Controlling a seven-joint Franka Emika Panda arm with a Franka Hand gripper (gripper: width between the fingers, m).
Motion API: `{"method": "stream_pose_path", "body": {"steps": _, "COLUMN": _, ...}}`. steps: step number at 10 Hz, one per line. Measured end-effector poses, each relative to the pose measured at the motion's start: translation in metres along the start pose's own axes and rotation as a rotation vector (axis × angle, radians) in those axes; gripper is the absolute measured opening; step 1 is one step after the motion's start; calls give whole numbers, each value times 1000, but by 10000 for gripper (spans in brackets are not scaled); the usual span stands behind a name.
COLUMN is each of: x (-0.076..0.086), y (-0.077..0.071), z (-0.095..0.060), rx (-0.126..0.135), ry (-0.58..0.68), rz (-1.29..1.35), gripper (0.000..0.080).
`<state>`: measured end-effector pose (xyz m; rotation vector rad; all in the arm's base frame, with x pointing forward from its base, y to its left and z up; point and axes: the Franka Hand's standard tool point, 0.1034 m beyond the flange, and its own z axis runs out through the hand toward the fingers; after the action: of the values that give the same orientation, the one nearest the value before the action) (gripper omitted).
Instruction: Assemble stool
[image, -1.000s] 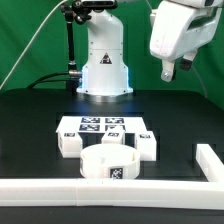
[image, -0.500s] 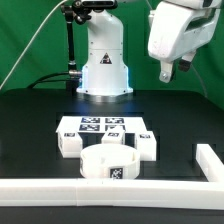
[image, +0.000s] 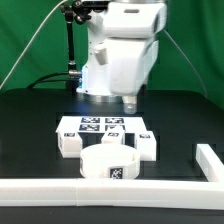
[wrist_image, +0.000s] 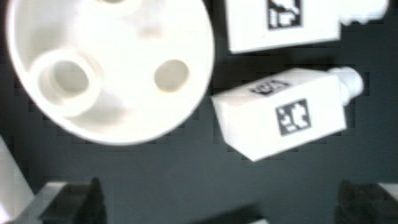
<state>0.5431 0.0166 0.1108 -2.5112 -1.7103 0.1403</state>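
- Surface (image: 30, 115): black, carries everything.
- Arm (image: 125, 45): white, hanging over the stool parts.
- L-shaped rail (image: 60, 187): along the near edge.
- Marker board (image: 97, 125): flat, mid-surface.
- Seat disc (image: 107, 160): round, rimmed, between board and rail.
- Leg (image: 68, 144), second leg (image: 146, 145): beside the disc; possibly more hidden.
- Jaws: spread wide, holding nothing.

The arm (image: 122, 45) wears smooth, glossy white shells with rounded edges, the nearest one bulky and boxy. Its base (image: 100, 72) is a rounded white column with a pale blue glow low on its front. Black fittings (image: 84, 9) show at the top. The hand (wrist_image: 217, 205) has dark, flat fingers (wrist_image: 71, 200), blurred in the wrist view.
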Motion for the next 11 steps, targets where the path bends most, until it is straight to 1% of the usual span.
{"method": "stream_pose_path", "body": {"steps": 1, "x": 2, "y": -1, "z": 0, "rx": 1, "ry": 0, "rz": -5, "gripper": 650}}
{"method": "stream_pose_path", "body": {"steps": 3, "x": 1, "y": -1, "z": 1, "rx": 3, "ry": 0, "rz": -2, "gripper": 650}}
{"method": "stream_pose_path", "body": {"steps": 4, "x": -3, "y": 3, "z": 7, "rx": -10, "ry": 12, "rz": -14, "gripper": 650}}
{"method": "stream_pose_path", "body": {"steps": 5, "x": -16, "y": 10, "z": 24, "rx": -18, "ry": 18, "rz": -9, "gripper": 650}}
{"method": "stream_pose_path", "body": {"steps": 6, "x": -26, "y": 14, "z": 38, "rx": -9, "ry": 19, "rz": -1, "gripper": 650}}
{"method": "stream_pose_path", "body": {"steps": 7, "x": -30, "y": 21, "z": 41, "rx": -10, "ry": 22, "rz": 10, "gripper": 650}}
{"method": "stream_pose_path", "body": {"steps": 8, "x": -31, "y": 25, "z": 40, "rx": -7, "ry": 21, "rz": 14, "gripper": 650}}
{"method": "stream_pose_path", "body": {"steps": 11, "x": -31, "y": 24, "z": 41, "rx": -5, "ry": 20, "rz": 13, "gripper": 650}}
